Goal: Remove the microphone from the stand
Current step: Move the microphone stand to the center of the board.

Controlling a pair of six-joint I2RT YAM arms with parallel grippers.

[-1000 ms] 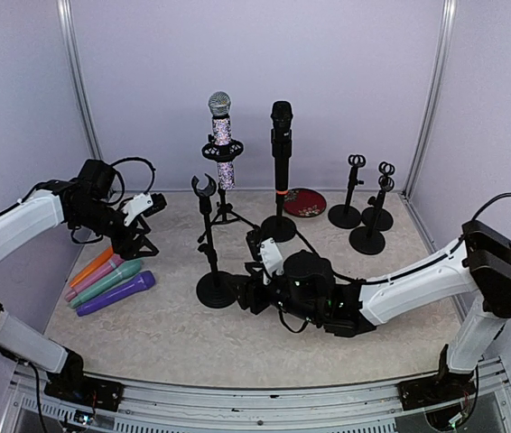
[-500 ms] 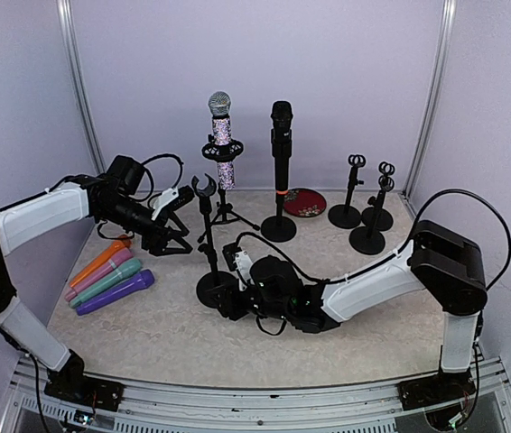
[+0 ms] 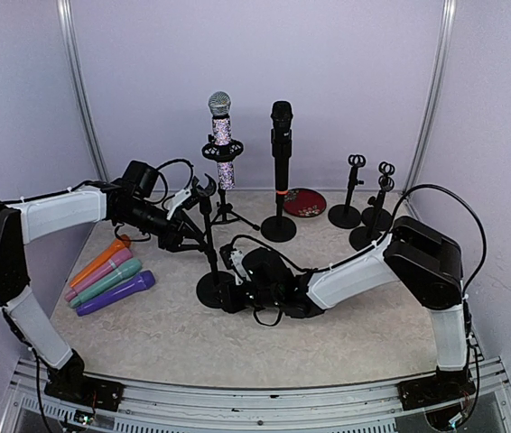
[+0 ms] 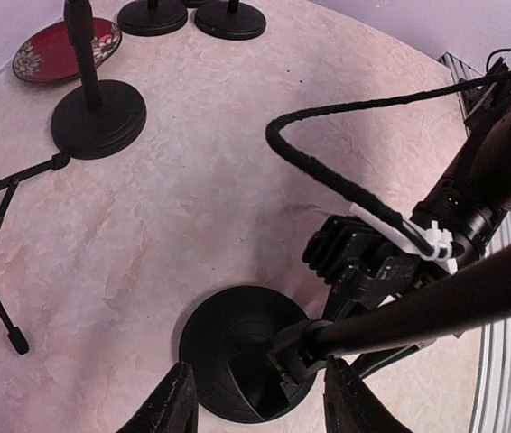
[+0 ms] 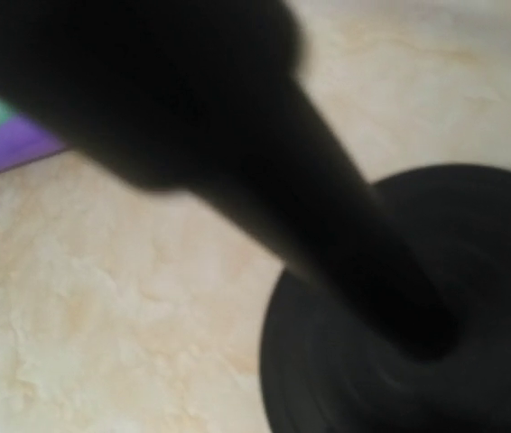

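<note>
Pale lilac walls close in a marbled beige table (image 3: 355,343). At its middle the left gripper (image 4: 260,392) has its fingers (image 4: 176,401) spread, pinching nothing; in the left wrist view they frame the round base (image 4: 237,361) of an empty stand (image 3: 204,187), and from above the gripper sits just beside that stand's pole, below the clip. The right gripper (image 3: 234,293) lies low against the same base. Its wrist view is a blur of dark pole and disc, so I cannot tell how its jaws stand.

Behind the empty stand, a silver glitter microphone (image 3: 222,135) with a mesh ball head stands upright in a tripod stand (image 3: 225,213). Just to its right, a slim black microphone (image 3: 281,144) with an orange ring low on the shaft stands upright in a round-based stand (image 3: 279,227). Both are well apart from either gripper.

A red dish (image 3: 305,201) sits beside the black one. Three small bare stands (image 3: 355,189) cluster at the far right. Four coloured microphones (image 3: 111,280), orange, pink, green and purple, lie side by side on the left.
</note>
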